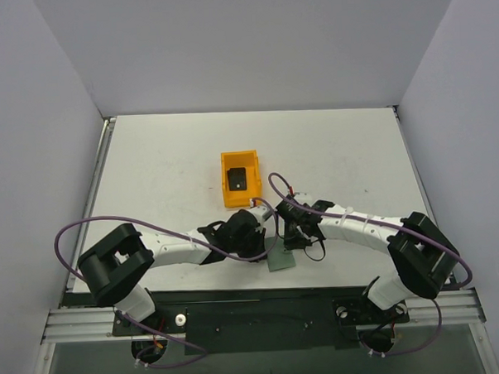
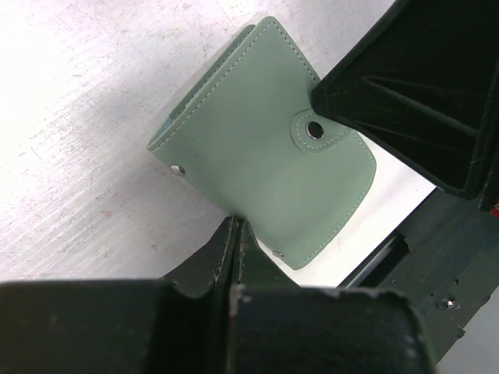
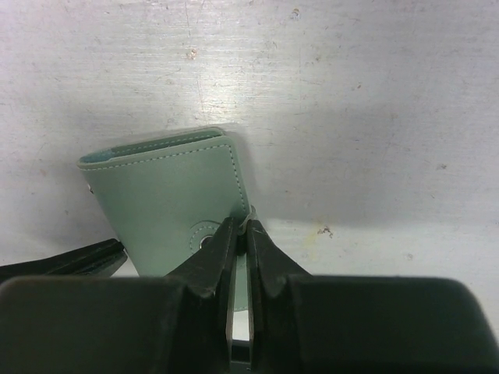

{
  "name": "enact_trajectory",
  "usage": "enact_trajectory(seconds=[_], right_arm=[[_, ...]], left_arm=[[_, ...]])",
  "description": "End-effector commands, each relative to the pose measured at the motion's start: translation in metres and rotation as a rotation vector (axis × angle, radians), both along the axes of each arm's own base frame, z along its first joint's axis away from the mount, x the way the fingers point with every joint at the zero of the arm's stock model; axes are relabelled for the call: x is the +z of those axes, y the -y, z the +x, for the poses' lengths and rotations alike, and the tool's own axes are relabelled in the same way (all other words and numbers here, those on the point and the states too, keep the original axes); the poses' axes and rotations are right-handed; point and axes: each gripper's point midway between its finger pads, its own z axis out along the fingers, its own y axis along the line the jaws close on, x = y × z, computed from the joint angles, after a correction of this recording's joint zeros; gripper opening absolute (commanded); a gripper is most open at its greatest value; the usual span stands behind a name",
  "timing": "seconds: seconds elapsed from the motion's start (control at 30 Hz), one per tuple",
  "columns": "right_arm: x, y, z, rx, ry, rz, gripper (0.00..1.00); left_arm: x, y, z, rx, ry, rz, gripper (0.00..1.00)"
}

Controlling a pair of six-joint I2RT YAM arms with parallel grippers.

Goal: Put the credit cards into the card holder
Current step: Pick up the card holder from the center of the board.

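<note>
1. Card holder: sage-green, folded shut, lying flat on the table. It sits between the two grippers, directly under their fingertips. A sliver of light-blue lining shows at its open edge.
2. Snap tab: folded over the card holder's cover with a metal stud at its centre. It lies on the side of the cover away from the left gripper's tips, partly under the right gripper's dark body.
3. Left gripper: fingers pressed together, no gap between them. The tips meet right at the card holder's near edge. Whether any of that edge is pinched between them cannot be told.
4. Right gripper: closed. A thin pale-green strip shows between its fingers, so it is clamped on the card holder's edge, just beside the snap tab. The rest of the cover spreads out ahead and to the left of its tips.
5. Orange bin: stands on the table beyond both grippers, farther out from the arm bases and well apart from the card holder.
6. Credit card: one small black card visible inside the orange bin, lying on its floor, ahead of both grippers. The overhead view does not show whether more cards lie under it.
</note>
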Motion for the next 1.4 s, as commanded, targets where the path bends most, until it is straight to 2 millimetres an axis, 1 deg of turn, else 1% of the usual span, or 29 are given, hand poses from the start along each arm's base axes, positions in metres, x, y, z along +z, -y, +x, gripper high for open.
enact_trajectory(seconds=[0.0, 0.1, 0.13, 0.17, 0.2, 0.23, 0.27, 0.3, 0.33, 0.37, 0.4, 0.43, 0.5, 0.53, 0.57, 0.6, 0.63, 0.67, 0.7, 0.77, 0.83, 0.97, 1.07, 1.17, 1.2, 1.23, 1.37], right_arm=[[0.002, 0.004, -0.004, 0.011, 0.008, -0.003, 0.00], [0.001, 0.004, -0.005, 0.007, 0.007, 0.018, 0.00], [0.004, 0.001, -0.004, 0.006, 0.018, 0.044, 0.00], [0.002, 0.004, -0.005, -0.002, 0.013, 0.049, 0.00], [0.006, 0.001, -0.001, -0.008, 0.036, 0.078, 0.00], [0.003, 0.004, -0.005, -0.018, 0.009, 0.103, 0.00], [0.003, 0.002, -0.007, -0.023, 0.011, 0.142, 0.00], [0.003, 0.005, -0.004, -0.044, 0.007, 0.163, 0.00], [0.004, 0.003, -0.005, -0.045, 0.006, 0.203, 0.00], [0.005, 0.005, -0.002, -0.062, 0.011, 0.221, 0.00], [0.006, 0.004, -0.003, -0.060, 0.010, 0.243, 0.00], [0.006, 0.006, -0.001, -0.068, 0.013, 0.248, 0.00], [0.009, 0.007, 0.001, -0.074, 0.019, 0.270, 0.00], [0.011, 0.005, 0.001, -0.074, 0.025, 0.288, 0.00], [0.012, 0.006, 0.003, -0.084, 0.028, 0.297, 0.00], [0.015, 0.005, 0.004, -0.087, 0.037, 0.317, 0.00], [0.017, 0.004, 0.006, -0.095, 0.043, 0.331, 0.00], [0.020, 0.003, 0.007, -0.097, 0.051, 0.349, 0.00], [0.024, 0.002, 0.008, -0.099, 0.061, 0.364, 0.00], [0.029, 0.000, 0.011, -0.114, 0.077, 0.388, 0.00], [0.035, -0.001, 0.013, -0.130, 0.093, 0.416, 0.00], [0.037, 0.004, 0.016, -0.188, 0.117, 0.442, 0.00], [0.039, 0.004, 0.018, -0.207, 0.125, 0.461, 0.00], [0.038, 0.004, 0.017, -0.226, 0.118, 0.470, 0.00], [0.038, 0.005, 0.016, -0.234, 0.115, 0.472, 0.00], [0.043, 0.002, 0.021, -0.234, 0.140, 0.494, 0.00], [0.048, 0.003, 0.022, -0.246, 0.162, 0.521, 0.00]], left_arm=[[0.026, 0.015, 0.018, 0.003, 0.056, -0.077, 0.00], [0.028, 0.015, 0.020, 0.010, 0.056, -0.082, 0.00], [0.028, 0.014, 0.022, 0.015, 0.056, -0.082, 0.00], [0.028, 0.013, 0.022, 0.021, 0.055, -0.082, 0.00], [0.031, 0.011, 0.027, 0.041, 0.059, -0.086, 0.00], [0.030, 0.007, 0.030, 0.057, 0.055, -0.084, 0.00], [0.036, 0.008, 0.032, 0.069, 0.057, -0.100, 0.00], [0.037, 0.004, 0.036, 0.087, 0.055, -0.103, 0.00], [0.045, 0.004, 0.038, 0.096, 0.059, -0.123, 0.01], [0.050, 0.003, 0.042, 0.107, 0.067, -0.137, 0.10], [0.060, 0.003, 0.043, 0.111, 0.080, -0.160, 0.16], [0.064, 0.003, 0.043, 0.112, 0.088, -0.176, 0.25], [0.080, 0.005, 0.042, 0.101, 0.106, -0.225, 0.38], [0.088, 0.005, 0.041, 0.096, 0.114, -0.247, 0.41], [0.092, 0.008, 0.039, 0.085, 0.113, -0.269, 0.46], [0.098, 0.009, 0.037, 0.077, 0.117, -0.287, 0.48], [0.103, 0.011, 0.035, 0.063, 0.115, -0.310, 0.52], [0.103, 0.012, 0.032, 0.056, 0.107, -0.318, 0.54], [0.109, 0.014, 0.031, 0.047, 0.108, -0.341, 0.57], [0.109, 0.016, 0.029, 0.036, 0.099, -0.353, 0.60], [0.103, 0.017, 0.027, 0.035, 0.082, -0.342, 0.60], [0.098, 0.012, 0.026, 0.048, 0.075, -0.324, 0.61], [0.101, 0.009, 0.027, 0.061, 0.088, -0.315, 0.61], [0.108, 0.008, 0.031, 0.064, 0.112, -0.312, 0.61], [0.107, 0.007, 0.031, 0.064, 0.111, -0.301, 0.61], [0.108, 0.007, 0.032, 0.067, 0.114, -0.299, 0.61], [0.105, 0.005, 0.033, 0.074, 0.115, -0.279, 0.61]])
